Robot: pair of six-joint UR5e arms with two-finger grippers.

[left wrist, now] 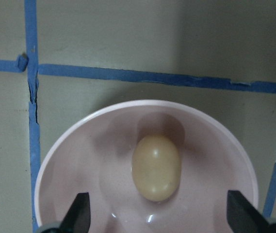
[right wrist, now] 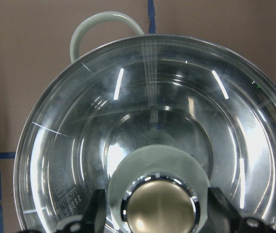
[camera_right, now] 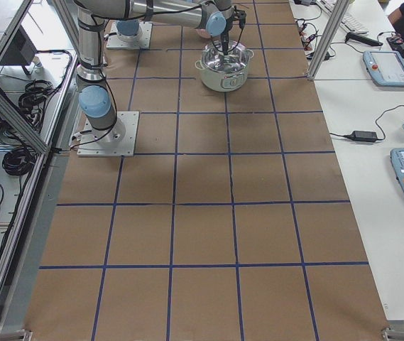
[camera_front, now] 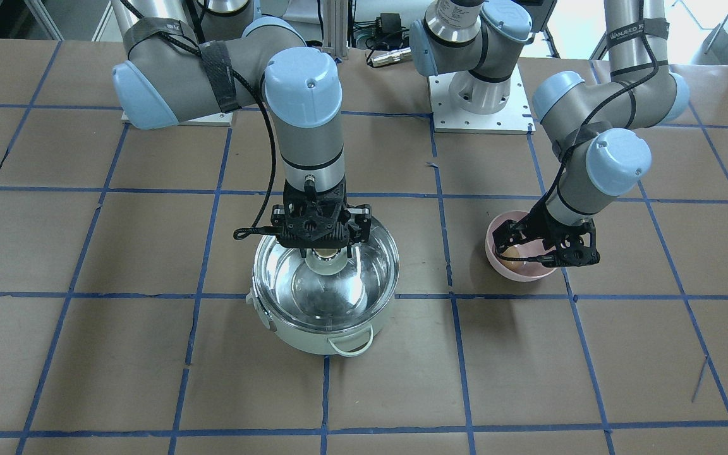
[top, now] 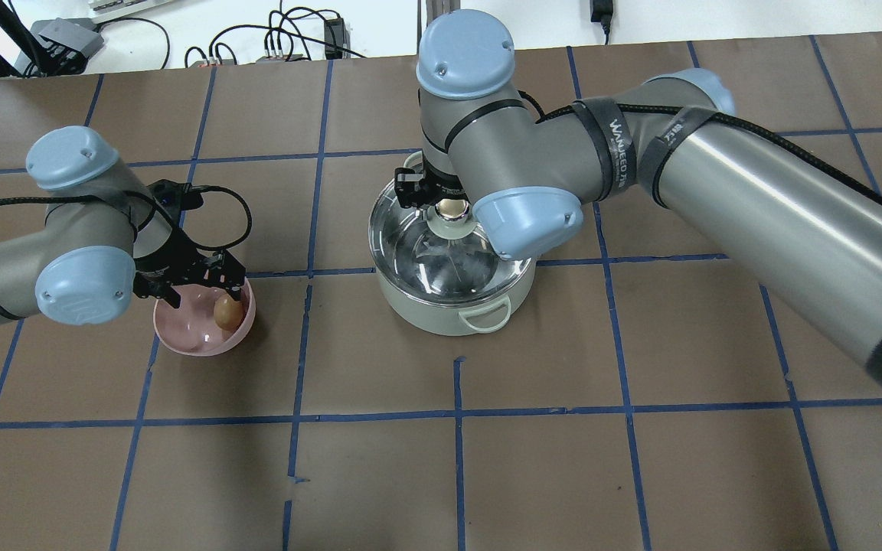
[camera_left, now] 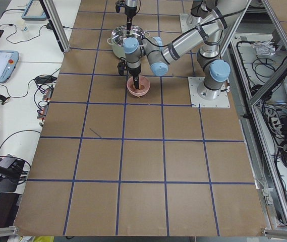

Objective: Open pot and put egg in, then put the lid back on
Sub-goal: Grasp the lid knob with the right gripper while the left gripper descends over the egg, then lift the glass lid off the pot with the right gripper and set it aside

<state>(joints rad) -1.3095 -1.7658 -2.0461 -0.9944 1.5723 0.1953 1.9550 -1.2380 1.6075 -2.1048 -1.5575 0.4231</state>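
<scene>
The pale mint-green pot (camera_front: 313,341) stands mid-table, also in the overhead view (top: 441,314). The clear glass lid (camera_front: 364,284) covers it; I cannot tell whether it rests on the rim or is just lifted. My right gripper (right wrist: 159,213) is straight above it, closing on the lid's gold-topped knob (right wrist: 159,194), fingers on both sides. The tan egg (left wrist: 155,167) lies in the pink bowl (left wrist: 79,145). My left gripper (left wrist: 159,213) hangs open just over the bowl, one finger on each side of the egg (top: 224,311), not touching it.
The pink bowl (top: 188,340) stands about one grid square to the pot's side, on my left. The table is brown board with blue tape lines (top: 456,413). The arm bases (camera_front: 481,107) are at the robot's edge.
</scene>
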